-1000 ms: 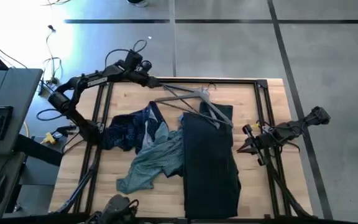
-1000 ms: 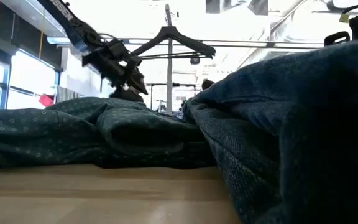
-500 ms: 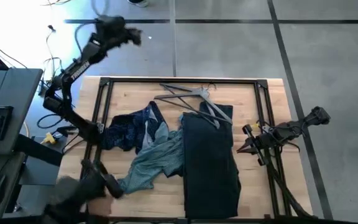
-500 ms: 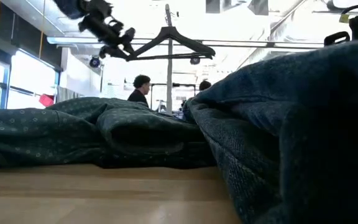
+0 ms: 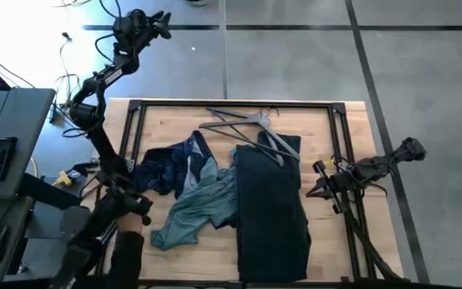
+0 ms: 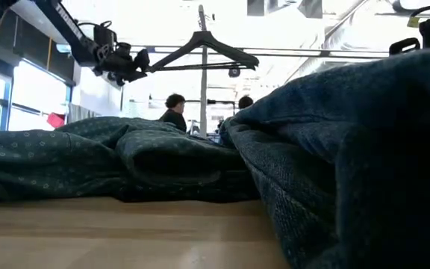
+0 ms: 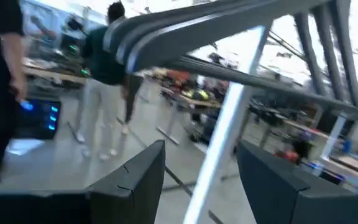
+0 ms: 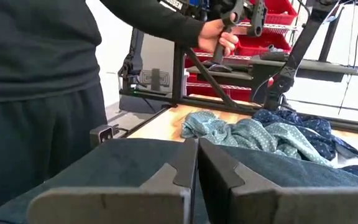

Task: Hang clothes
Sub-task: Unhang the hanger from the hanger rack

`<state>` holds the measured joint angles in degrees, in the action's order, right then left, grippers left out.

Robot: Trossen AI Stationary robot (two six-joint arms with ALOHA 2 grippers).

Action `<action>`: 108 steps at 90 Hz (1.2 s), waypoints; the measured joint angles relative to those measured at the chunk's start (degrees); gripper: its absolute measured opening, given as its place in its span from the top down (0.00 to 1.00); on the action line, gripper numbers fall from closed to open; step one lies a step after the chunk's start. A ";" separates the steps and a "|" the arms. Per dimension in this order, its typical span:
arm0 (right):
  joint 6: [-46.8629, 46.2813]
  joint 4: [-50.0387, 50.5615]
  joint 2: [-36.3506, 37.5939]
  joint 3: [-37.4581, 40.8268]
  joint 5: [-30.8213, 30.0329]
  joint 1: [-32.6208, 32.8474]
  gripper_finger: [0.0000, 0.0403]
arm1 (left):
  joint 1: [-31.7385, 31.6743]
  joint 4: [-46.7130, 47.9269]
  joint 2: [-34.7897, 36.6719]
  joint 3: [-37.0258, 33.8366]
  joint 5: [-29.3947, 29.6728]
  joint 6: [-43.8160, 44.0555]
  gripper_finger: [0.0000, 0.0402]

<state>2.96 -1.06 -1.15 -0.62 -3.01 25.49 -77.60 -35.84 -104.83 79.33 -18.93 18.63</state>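
Three clothes lie on the wooden table: black trousers (image 5: 271, 205) right of the middle, a navy dotted shirt (image 5: 167, 164) to their left, and a teal shirt (image 5: 195, 210) nearer the front. My left gripper (image 5: 149, 20) is raised high beyond the table's far left corner and stands open (image 7: 201, 171) with nothing between its fingers. In the low view it (image 6: 125, 66) hangs left of a dark hanger (image 6: 204, 48) hooked on a rail. My right gripper (image 5: 318, 186) is shut just off the trousers' right edge (image 8: 194, 165).
A black frame (image 5: 132, 136) rings the table. Grey hangers (image 5: 247, 124) lie by the far edge, one on the trousers' far end. A person in dark clothes (image 8: 36, 93) stands at the near left corner, a hand (image 8: 219, 36) on the handle of another black arm.
My left gripper has swung up and away from the hangers at the far edge, out past the table's far left corner. A person has stepped in at the near left corner and taken hold of another black arm's handle there. The clothes have stayed put.
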 joint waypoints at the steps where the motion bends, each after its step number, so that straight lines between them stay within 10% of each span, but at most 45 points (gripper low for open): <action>1: 0.00 0.00 0.00 0.00 0.00 -0.01 1.00 | 0.00 -0.22 -0.19 -0.01 0.52 -0.16 0.56; 73: 0.00 0.00 0.00 0.00 0.00 -0.02 1.00 | 0.46 5.89 -8.45 18.89 9.25 -10.40 0.52; 108: -0.02 0.00 0.00 0.00 -0.02 -0.02 1.00 | 0.46 7.93 -10.25 19.04 3.46 -9.59 0.52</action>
<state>2.94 -1.06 -1.15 -0.62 -3.03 25.47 -77.14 -27.91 -115.08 98.37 -15.47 9.04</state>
